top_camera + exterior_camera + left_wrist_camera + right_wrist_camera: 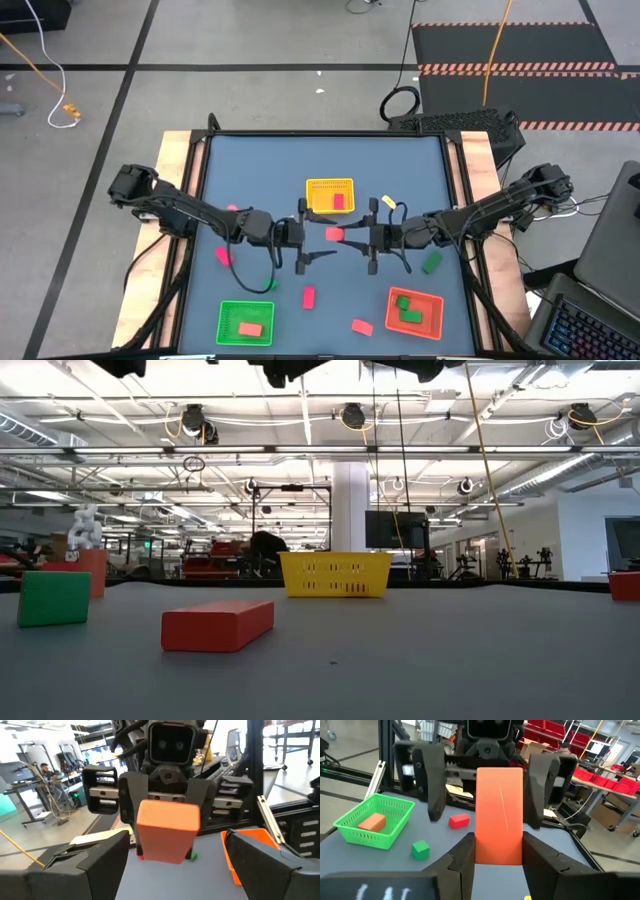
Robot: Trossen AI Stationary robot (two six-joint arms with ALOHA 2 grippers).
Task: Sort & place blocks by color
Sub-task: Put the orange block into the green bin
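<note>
Blocks by colour are only partly sorted on the table, and I judge more than half the work is left. Both arms reach in from the sides and meet over the table's middle, just in front of the yellow basket. The right gripper is clamped on a salmon bar, held upright in the air. The left gripper faces it with its fingers spread wide on either side of the bar, not touching it. This looks like a handover about to be made, though that is a guess. Of the three baskets, the yellow one holds a pink-red block. The green basket, at the near left, holds an orange block. The red basket, at the near right, holds at least one green block. So each colour seems to have a home that does not match the basket's own colour. Loose on the table are two pink pieces on the left, a green cube, a pink bar, a salmon piece between the near baskets, and a green bar under the right arm.
</note>
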